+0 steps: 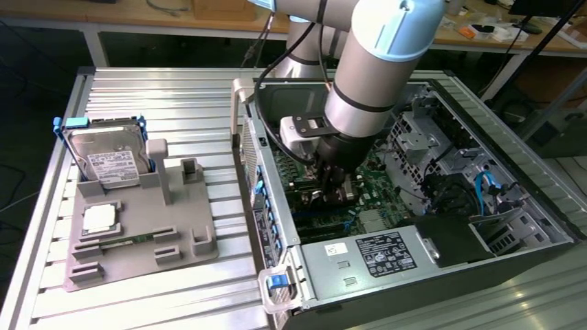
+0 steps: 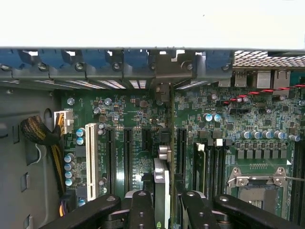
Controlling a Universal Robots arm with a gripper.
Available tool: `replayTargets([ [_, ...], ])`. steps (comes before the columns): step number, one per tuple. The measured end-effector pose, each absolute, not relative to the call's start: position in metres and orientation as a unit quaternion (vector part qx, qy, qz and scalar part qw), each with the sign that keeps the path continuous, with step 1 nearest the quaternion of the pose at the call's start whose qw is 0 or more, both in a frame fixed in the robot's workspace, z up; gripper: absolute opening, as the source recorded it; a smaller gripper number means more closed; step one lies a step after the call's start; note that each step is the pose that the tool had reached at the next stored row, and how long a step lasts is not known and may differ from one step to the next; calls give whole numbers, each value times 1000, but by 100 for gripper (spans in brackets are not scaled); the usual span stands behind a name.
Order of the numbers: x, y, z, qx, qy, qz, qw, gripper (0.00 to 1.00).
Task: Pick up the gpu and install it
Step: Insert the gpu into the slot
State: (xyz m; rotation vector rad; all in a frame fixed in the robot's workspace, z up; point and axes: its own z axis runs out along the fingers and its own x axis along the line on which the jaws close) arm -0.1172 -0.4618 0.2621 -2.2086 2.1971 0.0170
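— Inside the open computer case, where exactly is the gripper?

— Low over the green motherboard, among the expansion slots. The arm reaches down into the case from above.

— Is it holding anything?

— Yes. Its fingers are clamped on the gpu, one on each side. In the wrist view the card is edge-on, a thin blade running from the fingers toward the row of blue retention clips at the case wall.

— Which slot is it at?

— It stands between a short black slot and a long black one, well apart from the white slot. I can't tell whether its lower edge is seated.

— What else is on the board?

— A metal-framed processor socket lies beyond the memory slots. A braided cable bundle hangs near the white slot.

— And outside the case?

— On the exterior view's left, a grey fixture rests on the ribbed metal table. It holds a silver hard drive in a blue frame, leaning back. A square processor chip and a green memory stick lie flat nearer the camera.
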Motion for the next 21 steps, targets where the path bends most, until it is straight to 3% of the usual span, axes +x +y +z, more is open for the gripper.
replayTargets([
  [21,-117,-461,262,-709,705,5,13,27],
])
